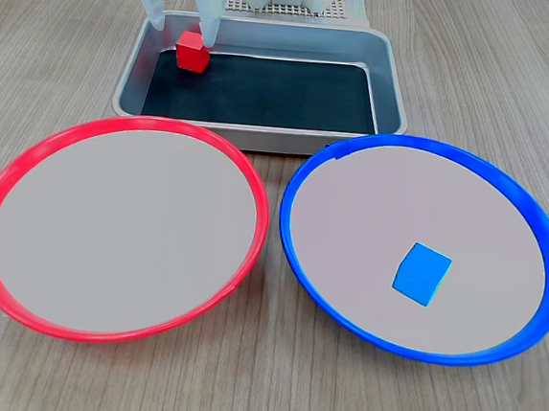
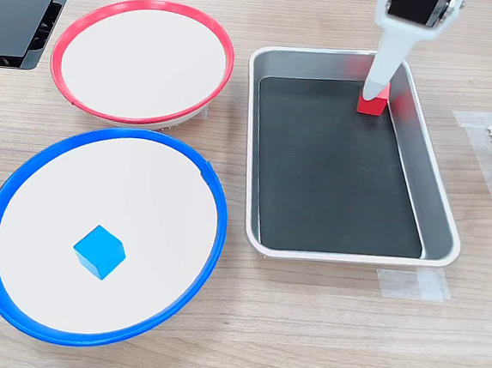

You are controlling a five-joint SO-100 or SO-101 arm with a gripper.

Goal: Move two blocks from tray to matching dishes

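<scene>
1. First exterior view and second exterior view both show one wooden table (image 1: 67, 43), seen from different sides.
2. One tray (image 1: 390, 91) sits on the table: a silver metal pan with a black flat bottom. Two round dishes lie just beside it, one with a red rim and one with a blue rim.
3. Two small blocks are visible. The red block (image 1: 192, 52) rests on the tray's black floor, in the far left corner in the first exterior view. In the second exterior view it sits near the tray's far right wall.
4. The blue block (image 1: 421, 274) lies inside the blue-rimmed dish (image 1: 302, 169), on its pale centre, tilted a little and clear of the rim.
5. The red-rimmed dish (image 1: 8, 177) holds nothing.
6. One gripper (image 1: 182, 29), white, reaches down into the tray. Its two fingers are spread apart. One fingertip (image 1: 211, 35) touches the red block's upper edge; the other stands at the tray's rim, apart from the block. It grasps nothing.
7. In the second exterior view a single blurred white finger hides the top of the red block.
8. No brand, label or writing can be read.
</scene>
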